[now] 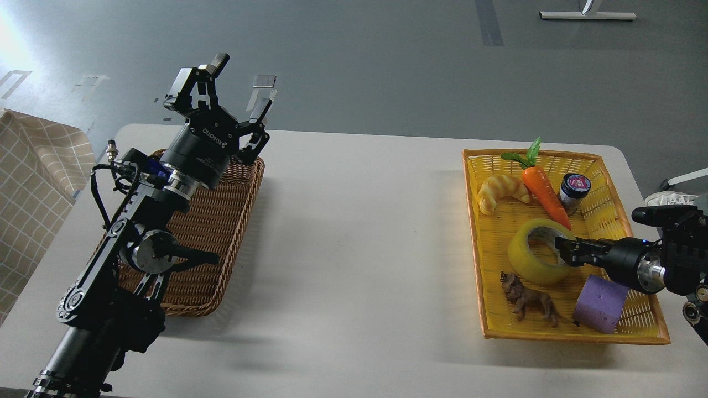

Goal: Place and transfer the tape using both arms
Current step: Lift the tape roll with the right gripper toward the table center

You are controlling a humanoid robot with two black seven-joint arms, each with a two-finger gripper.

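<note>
Early stage. The tape lies in the yellow basket, between the carrot and the toy lion; lift, handover and placement remain.

Right gripper reaches in low, slanting down, fingers at the tape's rim by the core; grip state cannot be told.

Left gripper is raised above the brown wicker basket, fingers spread wide, holding nothing.

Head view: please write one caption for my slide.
Right gripper reaches into the tape in the yellow basket; left gripper open.
</note>
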